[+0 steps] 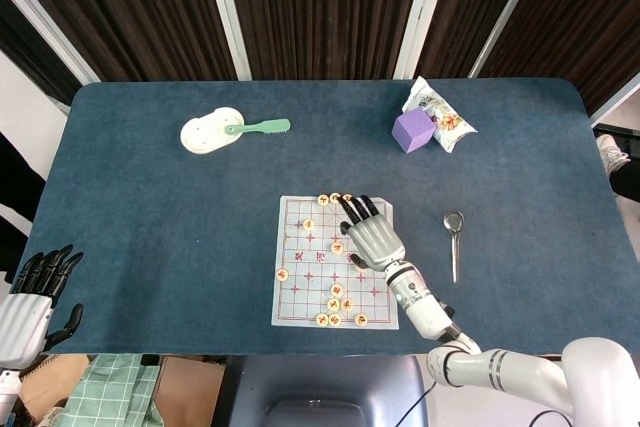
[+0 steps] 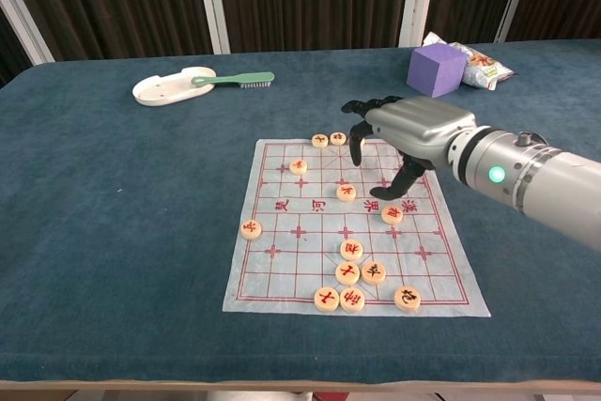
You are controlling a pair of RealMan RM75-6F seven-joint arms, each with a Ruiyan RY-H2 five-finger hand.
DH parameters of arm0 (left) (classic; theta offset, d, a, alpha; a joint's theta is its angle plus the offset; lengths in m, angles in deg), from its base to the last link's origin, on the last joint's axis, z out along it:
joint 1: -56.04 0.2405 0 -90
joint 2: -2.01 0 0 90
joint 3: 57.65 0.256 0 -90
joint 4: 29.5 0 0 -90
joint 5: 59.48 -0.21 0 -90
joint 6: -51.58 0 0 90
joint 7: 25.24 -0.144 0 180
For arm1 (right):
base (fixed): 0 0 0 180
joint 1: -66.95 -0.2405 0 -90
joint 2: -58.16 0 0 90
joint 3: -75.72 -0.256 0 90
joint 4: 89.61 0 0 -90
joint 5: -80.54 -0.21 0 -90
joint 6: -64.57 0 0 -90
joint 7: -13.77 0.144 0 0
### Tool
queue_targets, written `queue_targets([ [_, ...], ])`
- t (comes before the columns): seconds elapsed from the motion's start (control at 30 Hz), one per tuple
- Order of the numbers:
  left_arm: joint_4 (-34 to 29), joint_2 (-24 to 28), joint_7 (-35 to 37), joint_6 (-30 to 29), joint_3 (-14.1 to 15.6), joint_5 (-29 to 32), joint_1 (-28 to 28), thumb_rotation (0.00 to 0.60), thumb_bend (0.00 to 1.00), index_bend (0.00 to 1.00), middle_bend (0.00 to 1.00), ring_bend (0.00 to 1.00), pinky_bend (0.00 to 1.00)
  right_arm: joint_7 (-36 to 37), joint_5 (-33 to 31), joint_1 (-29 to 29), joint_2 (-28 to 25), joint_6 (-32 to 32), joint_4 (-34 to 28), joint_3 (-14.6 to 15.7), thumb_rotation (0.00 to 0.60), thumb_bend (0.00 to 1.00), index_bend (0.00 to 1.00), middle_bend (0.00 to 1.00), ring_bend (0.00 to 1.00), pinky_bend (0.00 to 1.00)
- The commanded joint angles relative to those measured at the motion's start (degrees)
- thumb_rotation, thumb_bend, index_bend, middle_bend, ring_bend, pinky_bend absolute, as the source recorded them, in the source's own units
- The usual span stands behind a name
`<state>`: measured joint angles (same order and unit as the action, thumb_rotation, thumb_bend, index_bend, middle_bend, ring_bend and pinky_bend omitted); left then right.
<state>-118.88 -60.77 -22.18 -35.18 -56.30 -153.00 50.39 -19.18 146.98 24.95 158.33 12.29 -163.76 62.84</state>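
The chess pieces [image 1: 336, 246] lie scattered on the paper board [image 1: 335, 262] in the head view; the right hand [image 1: 372, 235] hovers over the board's far right part, fingers spread, holding nothing. The left hand [image 1: 30, 302] rests open, well left of the board.

In the chest view, the right hand [image 2: 404, 133] hangs above the board [image 2: 349, 223], its fingertips [image 2: 357, 146] near the far-edge pieces [image 2: 329, 140].

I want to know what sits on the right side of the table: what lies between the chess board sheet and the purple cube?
Only bare blue cloth lies between the board sheet and the purple cube; the head view shows it best. The spoon lies off to the side.
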Motion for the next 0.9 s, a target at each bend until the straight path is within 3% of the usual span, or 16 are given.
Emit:
queue_targets([
  [0.03,0.0,0.02,0.03,0.02,0.06,-0.06,0.01,0.6,0.46,0.0,0.0,0.0,0.04,0.21,-0.76,-1.0,1.72,0.61,2.16,0.35,0.6,0.4,0.54,0.02,0.0,0.0],
  [0.67,0.22,0.55,1.21,-0.33,0.05,0.0,0.16,0.6,0.46,0.0,0.0,0.0,0.04,0.35,-3.99,-4.22,6.26,2.18,7.83,0.49,0.6,0.42,0.56,0.04,0.0,0.0],
  [0.9,0.2,0.58,1.18,-0.26,0.04,0.06,0.16,0.6,0.46,0.0,0.0,0.0,0.04,0.36,-4.76,-4.84,6.8,2.14,8.46,0.39,0.6,0.49,0.6,0.05,0.0,0.0],
])
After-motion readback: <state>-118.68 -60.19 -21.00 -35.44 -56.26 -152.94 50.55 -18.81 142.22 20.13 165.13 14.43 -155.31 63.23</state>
